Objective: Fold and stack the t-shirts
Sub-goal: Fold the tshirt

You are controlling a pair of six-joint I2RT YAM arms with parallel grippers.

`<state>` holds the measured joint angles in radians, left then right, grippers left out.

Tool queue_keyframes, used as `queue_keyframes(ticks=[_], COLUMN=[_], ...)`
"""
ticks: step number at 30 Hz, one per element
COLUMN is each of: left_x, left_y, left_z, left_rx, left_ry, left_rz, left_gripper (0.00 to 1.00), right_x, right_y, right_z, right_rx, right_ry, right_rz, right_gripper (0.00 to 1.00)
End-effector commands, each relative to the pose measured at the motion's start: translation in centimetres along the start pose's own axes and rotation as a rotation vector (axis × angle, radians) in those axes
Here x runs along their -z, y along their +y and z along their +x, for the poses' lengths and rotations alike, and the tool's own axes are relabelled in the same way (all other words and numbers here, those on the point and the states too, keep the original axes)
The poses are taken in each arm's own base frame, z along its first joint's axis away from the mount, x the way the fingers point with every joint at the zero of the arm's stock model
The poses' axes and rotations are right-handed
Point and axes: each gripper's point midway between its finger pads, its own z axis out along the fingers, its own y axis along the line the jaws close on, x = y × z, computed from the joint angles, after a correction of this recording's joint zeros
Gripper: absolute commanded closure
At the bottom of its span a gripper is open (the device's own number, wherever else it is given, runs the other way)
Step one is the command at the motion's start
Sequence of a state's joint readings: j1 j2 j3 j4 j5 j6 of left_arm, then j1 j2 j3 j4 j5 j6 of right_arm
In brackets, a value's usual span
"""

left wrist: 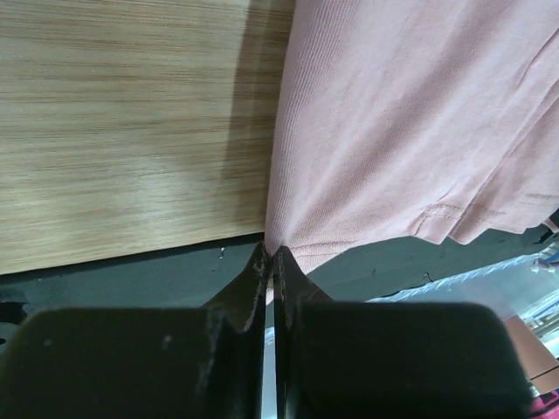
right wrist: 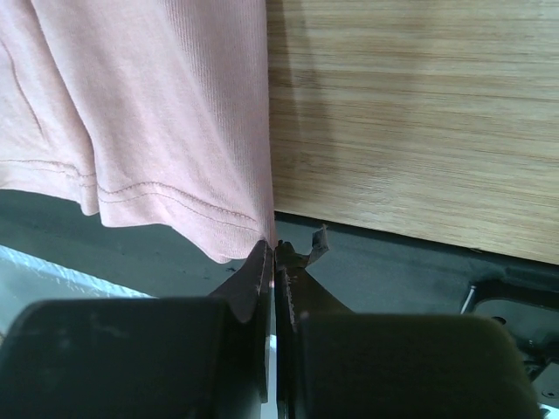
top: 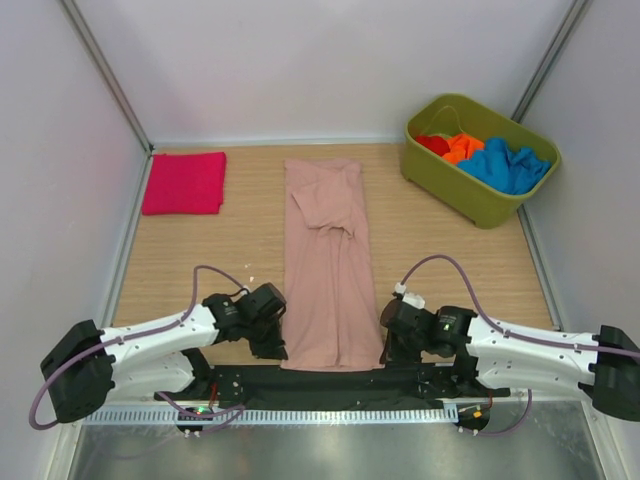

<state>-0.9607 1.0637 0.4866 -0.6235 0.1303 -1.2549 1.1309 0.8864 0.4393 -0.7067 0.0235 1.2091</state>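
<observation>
Progress looks to stand at about the second shirt of five. A magenta t-shirt [top: 184,183] lies folded into a neat rectangle at the far left of the wooden table [top: 200,260], and I take it for the start of the stack. The dusty-pink t-shirt [top: 325,270] lies down the middle of the table as a long narrow strip, sides and sleeves turned in, its hem reaching the black strip [top: 330,385] at the near edge. Its lengthwise folds therefore appear done, and the crosswise folds are left.

The left gripper [left wrist: 271,255] is pinched tight on the near left corner of that hem, and the right gripper [right wrist: 272,247] is pinched tight on the near right corner. In each wrist view the pink cloth runs straight into the closed fingertips. The step in hand is probably carrying the hem up toward the collar, after which the pink shirt has to go onto the magenta one.

A red t-shirt [top: 432,143], an orange t-shirt [top: 462,148] and a blue t-shirt [top: 505,165] sit crumpled in the olive-green tub [top: 440,175] at the far right, none of them folded.

No brand, label or writing can be read anywhere, and no print shows on the pink cloth in these views.
</observation>
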Motion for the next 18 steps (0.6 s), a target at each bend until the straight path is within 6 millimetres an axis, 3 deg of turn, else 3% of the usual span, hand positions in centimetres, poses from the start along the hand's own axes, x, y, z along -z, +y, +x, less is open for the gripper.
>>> queue_keyframes(ticks=[1,5,11,16,18], left_x=[0.3,0.9,0.9,1.5,1.9], left_y=[-0.3,-1.1,-4.1,-5.8,-6.3], left_z=[-0.2,-0.7,-1.5,-4.3,-6.2], left_rx=[0.013,0.006,-0.023,-0.025,-0.01], left_ry=[-0.018,-0.043,-0.003,-0.009,-0.016], left_rz=[-0.025,-0.015,0.052,0.052,0.061], left_gripper=[1.0,1.0,1.0,1.0,1.0], right_x=[0.7,1.4,2.6,2.1,2.2], right_y=[0.8,1.1,2.3,4.2,4.4], right_z=[-0.4,-1.2,-3.7,-6.9,-9.4], right_rx=[0.016,0.038,0.13,0.198,0.177], right_ry=[-0.012,-0.042,-0.103,-0.12,-0.139], right_rz=[-0.001,0.017,0.119,0.171,0.191], right_gripper=[0.99,0.99,0.99,0.99,0.99])
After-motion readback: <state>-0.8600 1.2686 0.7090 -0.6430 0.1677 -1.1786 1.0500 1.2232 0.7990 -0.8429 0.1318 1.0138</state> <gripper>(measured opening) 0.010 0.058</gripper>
